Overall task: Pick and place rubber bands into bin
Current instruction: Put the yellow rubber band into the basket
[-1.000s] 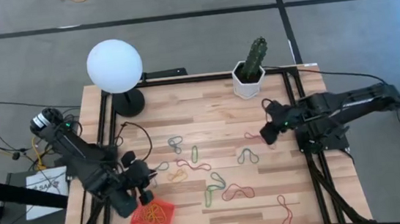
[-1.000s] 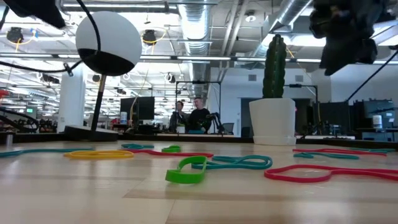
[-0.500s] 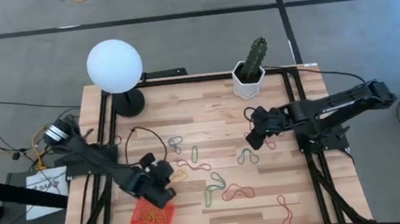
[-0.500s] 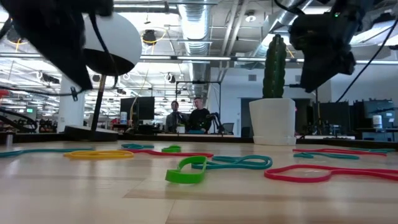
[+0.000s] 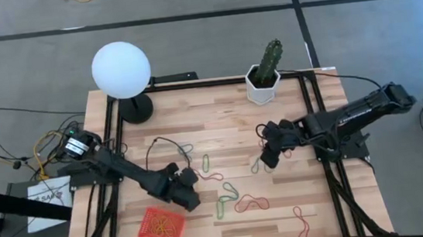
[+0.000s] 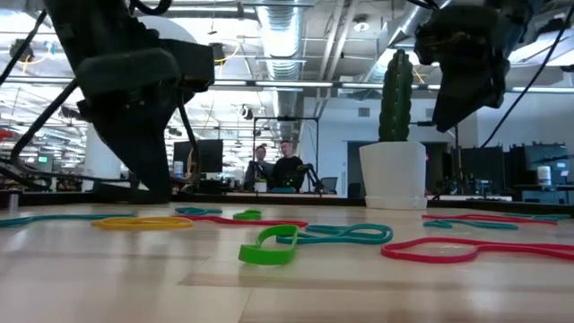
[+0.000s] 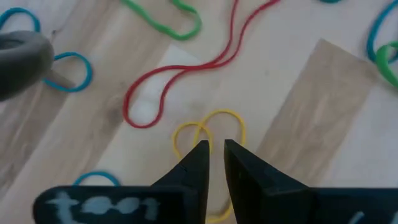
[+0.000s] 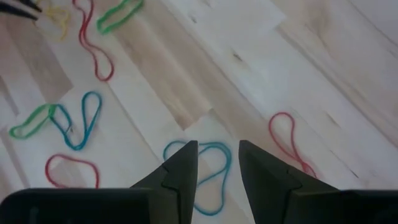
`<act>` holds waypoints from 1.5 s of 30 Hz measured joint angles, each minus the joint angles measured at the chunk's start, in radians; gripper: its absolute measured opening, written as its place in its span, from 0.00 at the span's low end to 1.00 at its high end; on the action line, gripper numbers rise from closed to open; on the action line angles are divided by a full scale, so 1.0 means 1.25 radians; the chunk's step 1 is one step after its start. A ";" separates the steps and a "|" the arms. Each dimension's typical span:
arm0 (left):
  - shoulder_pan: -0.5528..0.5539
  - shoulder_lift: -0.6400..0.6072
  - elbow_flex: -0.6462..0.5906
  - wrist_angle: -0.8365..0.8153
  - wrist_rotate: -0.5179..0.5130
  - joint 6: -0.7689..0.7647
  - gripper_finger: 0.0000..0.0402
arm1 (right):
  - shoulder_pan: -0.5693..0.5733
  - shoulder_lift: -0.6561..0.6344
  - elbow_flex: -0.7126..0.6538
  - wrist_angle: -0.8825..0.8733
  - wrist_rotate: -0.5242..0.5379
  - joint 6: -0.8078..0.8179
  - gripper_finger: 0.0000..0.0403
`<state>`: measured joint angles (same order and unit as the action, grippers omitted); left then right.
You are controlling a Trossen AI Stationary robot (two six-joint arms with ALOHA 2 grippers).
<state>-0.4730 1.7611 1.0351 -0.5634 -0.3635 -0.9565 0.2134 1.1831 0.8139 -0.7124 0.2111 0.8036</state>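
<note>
Loose rubber bands in red [image 5: 251,203], green [image 5: 206,163] and teal [image 5: 186,150] lie scattered over the wooden table. The orange-red bin [image 5: 145,218] sits at the near left with several bands inside. My left gripper [image 5: 187,192] hangs low just right of the bin, fingers [image 7: 214,152] a narrow gap apart and bare, pointing down at a yellow band [image 7: 211,127]. My right gripper [image 5: 265,161] hovers open over a teal band [image 8: 229,158] right of centre. In the low view the left gripper [image 6: 154,184] reaches nearly down to the tabletop; the right gripper [image 6: 457,108] is higher.
A white globe lamp [image 5: 120,69] stands at the far left, and a cactus in a white pot [image 5: 262,82] at the far middle. A black cable [image 5: 159,143] loops over the table's left part. People sit in the room beyond [image 6: 273,166].
My left gripper has swung from above the bin toward the table's right and come down low over the yellow band. My right gripper has gone toward the table's left and a little down, over the teal band. No band has moved.
</note>
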 joint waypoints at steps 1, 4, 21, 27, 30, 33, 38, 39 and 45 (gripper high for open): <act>0.001 0.000 0.000 0.003 0.008 0.003 0.10 | 0.006 0.000 0.000 0.001 0.000 0.000 0.28; 0.003 0.006 0.000 0.003 0.012 0.003 0.10 | 0.022 0.000 0.000 0.002 0.000 0.000 0.28; 0.004 -0.011 -0.131 0.178 -0.018 -0.032 0.10 | 0.097 0.006 0.000 0.086 0.000 0.000 0.28; 0.004 -0.011 -0.132 0.204 -0.039 -0.007 0.09 | 0.098 0.049 0.001 0.084 -0.001 0.000 0.28; 0.004 -0.011 -0.132 0.204 -0.042 0.007 0.09 | 0.098 0.081 0.001 0.085 -0.003 0.000 0.28; 0.012 -0.011 -0.132 0.182 -0.042 0.008 0.09 | 0.094 0.116 0.001 0.082 -0.027 0.006 0.28; 0.023 -0.014 -0.143 0.185 -0.027 0.007 0.09 | 0.084 0.118 0.001 0.035 -0.059 0.051 0.28; 0.025 -0.015 -0.150 0.198 -0.023 0.006 0.09 | 0.084 0.108 0.001 0.008 -0.053 0.050 0.28; 0.026 -0.016 -0.176 0.233 -0.015 -0.003 0.03 | 0.084 0.033 0.002 -0.233 0.119 0.146 0.28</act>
<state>-0.4400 1.7409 0.8152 -0.2726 -0.3819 -0.9604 0.3180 1.2239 0.8158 -1.0037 0.3596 0.9864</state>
